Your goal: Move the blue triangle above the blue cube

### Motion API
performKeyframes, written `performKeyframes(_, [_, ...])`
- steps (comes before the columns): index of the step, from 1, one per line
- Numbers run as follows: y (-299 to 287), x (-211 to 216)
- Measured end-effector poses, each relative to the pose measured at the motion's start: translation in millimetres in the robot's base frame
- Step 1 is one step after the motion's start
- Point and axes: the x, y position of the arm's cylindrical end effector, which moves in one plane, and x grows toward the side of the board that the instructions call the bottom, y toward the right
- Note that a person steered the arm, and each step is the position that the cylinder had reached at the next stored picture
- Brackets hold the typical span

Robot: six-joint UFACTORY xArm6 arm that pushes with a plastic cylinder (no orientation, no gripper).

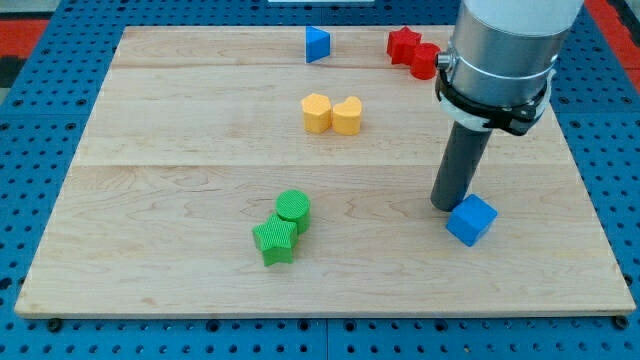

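Camera view, the only one. Our tip (446, 205) rests on the wooden board (180, 120) in the view's lower right, touching or just beside the upper-left edge of the blue cube (471, 220). The rod has no jaws and carries nothing; at most it is in contact with the cube.

The blue triangle (316, 44) sits at the view's top edge of the board, near the middle, well apart from our tip. From the tip it lies up and to the view's left. This is the relation the coming move turns on: the triangle has to travel toward the view's right until it stands over the cube's column, so we judge the tip must go round to the triangle's left side and push rightward.

Possible obstruction: the red star (403, 43) and a second red block (425, 60), touching each other, lie between the triangle and the spot above the cube.

Elsewhere: two yellow blocks (332, 114) side by side mid-board; green cylinder (293, 208) and green star (274, 240) touching, lower centre.
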Motion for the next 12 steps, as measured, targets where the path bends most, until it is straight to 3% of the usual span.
performKeyframes(1, [-5.7,-22.7])
performKeyframes(4, [-63.2,-180.6])
performKeyframes(6, [-138.9,-194.0])
performKeyframes(9, [-85.9,-293.7])
performKeyframes(10, [-150.9,-309.2])
performKeyframes(11, [-198.0,-304.6])
performKeyframes(12, [-168.0,-301.0])
